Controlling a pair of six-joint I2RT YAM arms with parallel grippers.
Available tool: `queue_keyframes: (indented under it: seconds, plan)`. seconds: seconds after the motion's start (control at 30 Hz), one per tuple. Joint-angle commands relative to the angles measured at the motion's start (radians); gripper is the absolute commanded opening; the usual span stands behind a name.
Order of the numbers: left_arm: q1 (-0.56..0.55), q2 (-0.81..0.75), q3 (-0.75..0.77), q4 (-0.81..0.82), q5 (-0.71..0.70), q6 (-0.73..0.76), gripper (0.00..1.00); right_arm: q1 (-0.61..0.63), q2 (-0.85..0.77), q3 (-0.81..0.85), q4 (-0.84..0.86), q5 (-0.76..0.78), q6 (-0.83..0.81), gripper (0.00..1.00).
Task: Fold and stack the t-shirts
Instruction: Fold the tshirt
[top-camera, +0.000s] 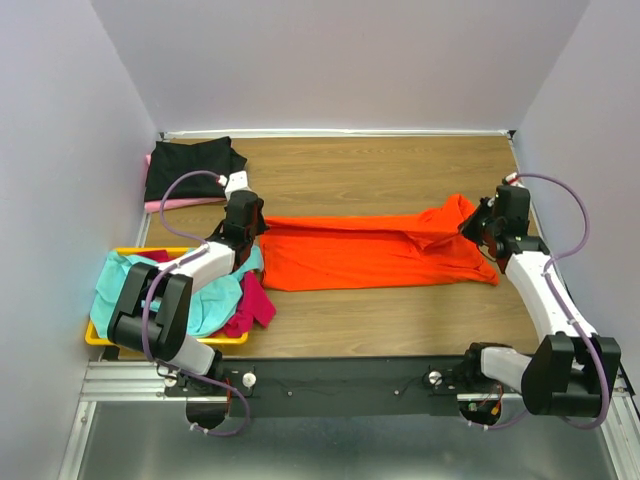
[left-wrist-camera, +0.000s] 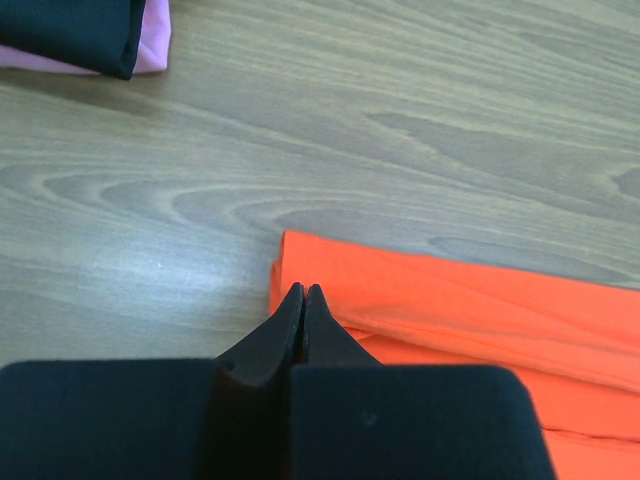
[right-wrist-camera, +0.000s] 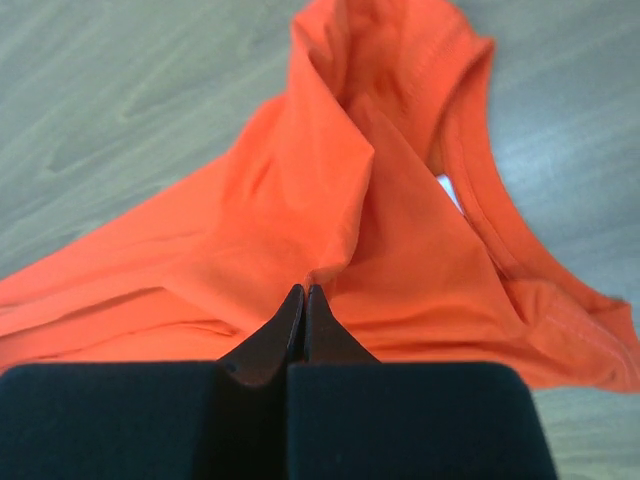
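Note:
The orange t-shirt (top-camera: 370, 255) lies as a long folded band across the middle of the wooden table. My left gripper (top-camera: 252, 232) is shut at its left end; in the left wrist view the closed tips (left-wrist-camera: 303, 292) pinch the corner of the orange t-shirt (left-wrist-camera: 480, 310). My right gripper (top-camera: 478, 228) is shut at the collar end, where the cloth rises in a peak. In the right wrist view its tips (right-wrist-camera: 304, 290) pinch a pucker of the orange t-shirt (right-wrist-camera: 300, 190). A black t-shirt (top-camera: 190, 168) lies folded on a pink t-shirt (top-camera: 170, 204) at the back left.
A yellow tray (top-camera: 95, 338) at the near left holds a crumpled teal t-shirt (top-camera: 120, 280) and a magenta t-shirt (top-camera: 255, 300), which spill over its rim under my left arm. Grey walls close in the table on three sides. The black t-shirt (left-wrist-camera: 70, 30) and the pink t-shirt (left-wrist-camera: 155, 45) also show in the left wrist view.

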Motion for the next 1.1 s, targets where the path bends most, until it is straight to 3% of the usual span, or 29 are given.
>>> queue_keyframes:
  seconds: [0.0,0.07,0.1,0.13,0.17,0.33,0.53,0.77,1.07]
  plan:
    - [-0.005,-0.023,-0.027,-0.028,-0.032,-0.026,0.06,-0.007,-0.037,-0.052,-0.028,0.097,0.013,0.04]
    - [-0.005,-0.036,-0.036,-0.048,-0.049,-0.033,0.43,-0.007,-0.048,-0.066,-0.029,0.177,0.021,0.43]
    - [-0.005,-0.058,-0.047,-0.051,-0.070,-0.040,0.68,-0.007,-0.069,-0.074,-0.029,0.221,0.028,0.56]
    - [-0.005,-0.070,-0.050,-0.051,-0.075,-0.040,0.74,-0.007,-0.084,-0.077,-0.026,0.235,0.031,0.73]
    - [-0.007,-0.081,-0.050,-0.051,-0.078,-0.040,0.77,-0.005,-0.100,-0.083,-0.020,0.240,0.031,0.76]
    - [-0.053,-0.144,-0.008,-0.059,-0.094,-0.025,0.80,0.004,-0.216,-0.126,0.040,0.130,-0.008,0.77]
    - [-0.129,-0.170,-0.004,0.100,-0.016,0.029,0.80,0.030,-0.149,-0.152,0.115,-0.100,-0.056,0.69]
    - [-0.148,-0.135,-0.011,0.214,0.089,0.081,0.80,0.277,0.004,-0.132,0.153,0.020,-0.062,0.62]
    - [-0.146,-0.164,-0.030,0.223,0.109,0.108,0.83,0.305,0.165,-0.134,0.176,0.055,-0.045,0.47]
